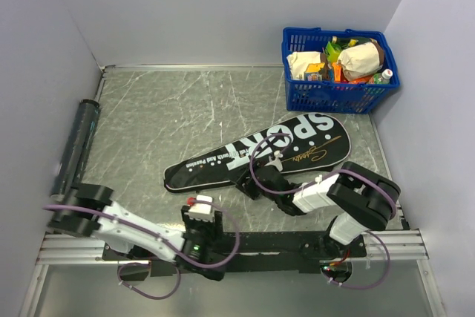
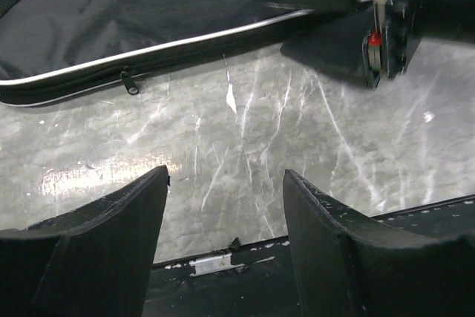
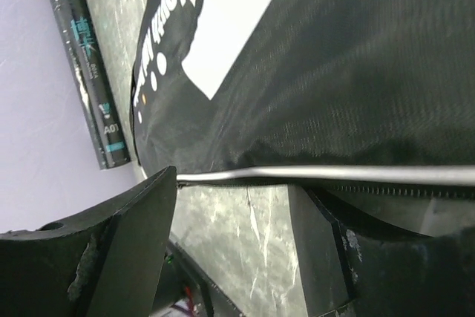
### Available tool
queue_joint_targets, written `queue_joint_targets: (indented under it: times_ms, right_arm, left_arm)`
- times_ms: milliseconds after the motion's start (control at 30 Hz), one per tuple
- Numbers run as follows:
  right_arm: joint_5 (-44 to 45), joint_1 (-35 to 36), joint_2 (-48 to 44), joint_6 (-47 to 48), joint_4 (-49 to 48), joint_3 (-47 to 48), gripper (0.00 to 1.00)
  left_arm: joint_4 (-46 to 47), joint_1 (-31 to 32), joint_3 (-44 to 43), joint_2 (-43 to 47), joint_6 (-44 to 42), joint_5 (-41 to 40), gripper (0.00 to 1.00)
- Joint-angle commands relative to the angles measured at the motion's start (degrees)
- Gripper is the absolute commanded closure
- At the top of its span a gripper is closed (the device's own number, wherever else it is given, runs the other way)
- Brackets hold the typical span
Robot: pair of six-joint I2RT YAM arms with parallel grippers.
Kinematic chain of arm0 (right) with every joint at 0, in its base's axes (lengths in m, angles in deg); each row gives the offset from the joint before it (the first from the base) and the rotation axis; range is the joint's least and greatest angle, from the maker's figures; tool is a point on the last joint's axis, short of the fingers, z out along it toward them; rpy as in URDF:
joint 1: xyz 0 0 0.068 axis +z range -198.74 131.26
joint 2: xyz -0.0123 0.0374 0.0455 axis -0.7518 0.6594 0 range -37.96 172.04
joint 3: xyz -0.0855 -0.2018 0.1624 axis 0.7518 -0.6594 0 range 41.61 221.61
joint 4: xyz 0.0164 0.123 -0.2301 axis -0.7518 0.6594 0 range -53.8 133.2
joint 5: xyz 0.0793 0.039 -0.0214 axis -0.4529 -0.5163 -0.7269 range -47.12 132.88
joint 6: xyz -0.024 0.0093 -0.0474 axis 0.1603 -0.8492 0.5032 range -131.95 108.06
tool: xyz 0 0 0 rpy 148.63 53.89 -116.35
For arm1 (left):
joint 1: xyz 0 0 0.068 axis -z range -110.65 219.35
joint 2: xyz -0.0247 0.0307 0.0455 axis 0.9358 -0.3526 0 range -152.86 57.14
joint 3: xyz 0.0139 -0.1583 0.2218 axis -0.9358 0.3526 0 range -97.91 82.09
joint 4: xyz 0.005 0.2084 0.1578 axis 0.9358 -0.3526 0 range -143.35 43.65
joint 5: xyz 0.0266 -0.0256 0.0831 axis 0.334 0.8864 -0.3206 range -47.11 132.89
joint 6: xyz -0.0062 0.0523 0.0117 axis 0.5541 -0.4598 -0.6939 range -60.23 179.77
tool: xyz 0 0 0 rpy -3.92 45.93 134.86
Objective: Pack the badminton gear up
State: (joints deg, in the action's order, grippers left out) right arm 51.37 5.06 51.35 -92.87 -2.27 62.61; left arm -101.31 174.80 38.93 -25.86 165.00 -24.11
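**Two-arm station, seen from above and from each wrist.** Left claw (image 2: 226, 177): its fingers (image 2: 111, 213) are spread apart with nothing between them but bare marbled table (image 2: 245, 131). The black racket-shaped bag (image 1: 260, 152), lettered "SPORT", lies ahead of this claw and apart from it, its piped edge and zipper pull (image 2: 130, 84) turned toward the claw. Right claw (image 3: 234, 183): likewise spread and pinching nothing. The bag's silver-piped rim (image 3: 245, 174) runs crosswise right at its fingertips, and black fabric fills the view beyond them. Whether either finger touches the rim cannot be told. Seen from the left claw, the right claw sits ahead and to the right, at the bag's near edge. Dark cylindrical tube (image 1: 74, 146): lies flat along the side wall, far to the left of both claws and well apart from the bag. From the right claw it shows ahead, past the bag's narrow handle end. Blue basket (image 1: 338, 94) of groceries: stands in the far corner beyond the bag's broad end, on the far side of the bag from both claws.
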Motion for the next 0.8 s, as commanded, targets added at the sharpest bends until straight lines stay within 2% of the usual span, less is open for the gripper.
queue_joint_targets:
  times_ms: [0, 67, 100, 233, 400, 500, 633, 733, 767]
  right_arm:
    - [0.82, 1.74, 1.3, -3.18, 2.44, -2.88, 0.31]
    - [1.35, 2.18, 1.12, -5.02, 2.09, -3.59, 0.31]
    - [1.96, 2.97, 0.95, -5.9, 2.7, -4.29, 0.31]
    - [5.22, 4.47, 1.21, -8.63, 7.09, -2.89, 0.3]
    - [8.02, 4.21, 4.98, -11.97, 5.79, -2.27, 0.3]
    - [8.73, 2.72, 6.22, -11.89, 8.41, -0.52, 0.3]
    - [10.05, 1.22, 7.88, -11.63, 10.0, 0.8, 0.31]
    - [10.4, -0.36, 8.5, -11.27, 10.62, 1.68, 0.4]
    - [11.19, -0.97, 8.68, -11.27, 10.18, 1.51, 0.47]
  left_arm:
    - [9.24, 0.29, 5.0, 9.33, -8.7, -1.55, 0.33]
    - [13.19, 0.2, 6.06, 11.54, -11.87, -1.03, 0.33]
    - [14.78, 0.11, 7.02, 13.29, -16.85, -0.76, 0.33]
    - [23.21, -0.86, 9.4, 17.95, -27.42, 1.26, 0.33]
    - [42.46, -3.67, 16.34, 26.2, -45.77, 9.75, 0.35]
    - [45.81, -5.16, 18.37, 27.72, -49.23, 11.89, 0.36]
    - [46.7, -7.09, 18.02, 25.09, -52.06, 15.4, 0.36]
    - [48.79, -8.15, 17.84, 23.77, -53.72, 16.9, 0.35]
    - [49.42, -8.41, 18.28, 23.76, -54.34, 18.04, 0.36]
